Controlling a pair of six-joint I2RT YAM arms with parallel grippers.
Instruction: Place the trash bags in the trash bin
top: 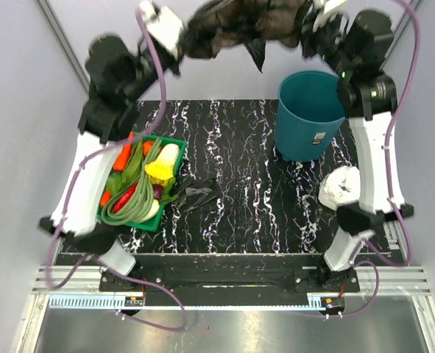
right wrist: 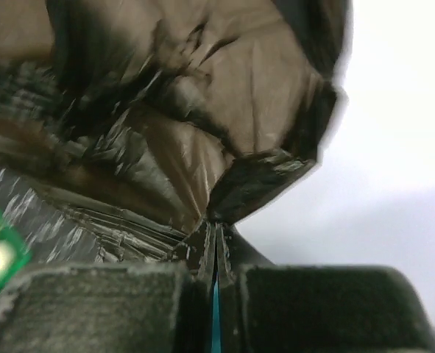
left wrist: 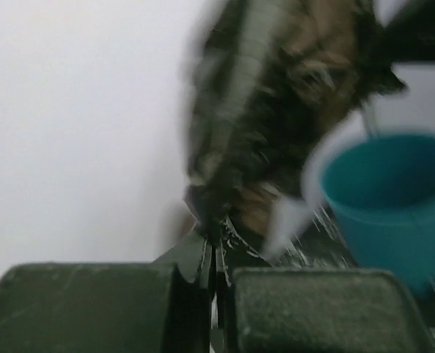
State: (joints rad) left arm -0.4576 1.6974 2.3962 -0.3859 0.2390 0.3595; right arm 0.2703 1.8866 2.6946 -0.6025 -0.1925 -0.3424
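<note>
A large black trash bag (top: 243, 28) hangs stretched in the air between both grippers, high over the table's far side. My left gripper (top: 179, 45) is shut on its left edge; the film (left wrist: 269, 110) is blurred ahead of the jaws (left wrist: 215, 254). My right gripper (top: 309, 33) is shut on its right edge, the crinkled film (right wrist: 173, 110) filling that view above the jaws (right wrist: 216, 246). The teal trash bin (top: 307, 114) stands upright below the bag's right end, also in the left wrist view (left wrist: 390, 202). A small folded black bag (top: 195, 193) lies on the table.
A green tray (top: 145, 223) of vegetables sits at the left of the black marbled mat (top: 239, 162). A white crumpled cloth (top: 340, 185) lies by the right arm, near the bin. Grey walls stand close behind and at both sides.
</note>
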